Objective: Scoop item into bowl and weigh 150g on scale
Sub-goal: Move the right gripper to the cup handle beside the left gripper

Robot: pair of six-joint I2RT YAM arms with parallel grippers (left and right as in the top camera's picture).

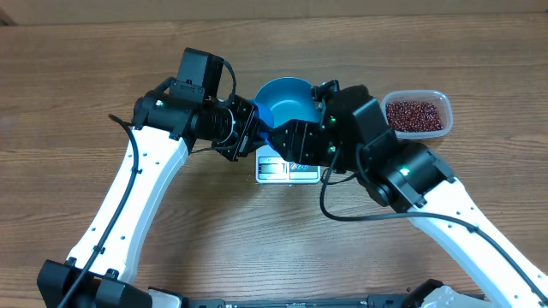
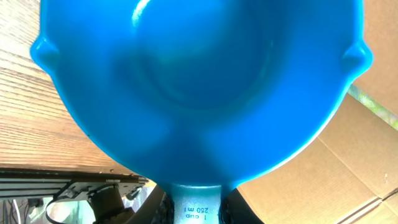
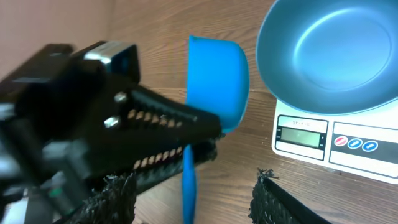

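1. Overhead.
   - Left claw (image 1: 246,130) and right claw (image 1: 278,141) nearly tip to tip, just in front of the bowl (image 1: 287,98).
   - Bowl seated on the scale (image 1: 288,171), beyond both claws.
   - Beans (image 1: 415,114) heaped in a clear tub (image 1: 445,103), well off to the right claw's outer side, past its wrist.
   - Jaw positions hard to read from up here.

2. Left wrist.
   - Left claw (image 2: 194,214) pinching the handle of the scoop (image 2: 199,81) between dark fingers (image 2: 155,208) at the bottom edge.
   - Scoop cup straight ahead of the claw, mouth turned toward the camera, filling almost the whole view.
   - Wood table (image 2: 31,124) showing past the cup on the left.

3. Right wrist.
   - Right claw (image 3: 193,186) spread wide, frayed black fingers (image 3: 121,199) low on either side, gripping nothing.
   - Scoop (image 3: 217,81) handle running down through the gap between them; contact with either finger impossible to judge.
   - Left claw (image 3: 208,138) ahead and to the left, toothed jaws clamped on that handle just below the cup.
   - Cup tipped on its side.
   - Bowl (image 3: 336,56) ahead and to the right, sitting on the scale (image 3: 354,149).
   - Display (image 3: 301,134) facing the claw, digits too faint to read.
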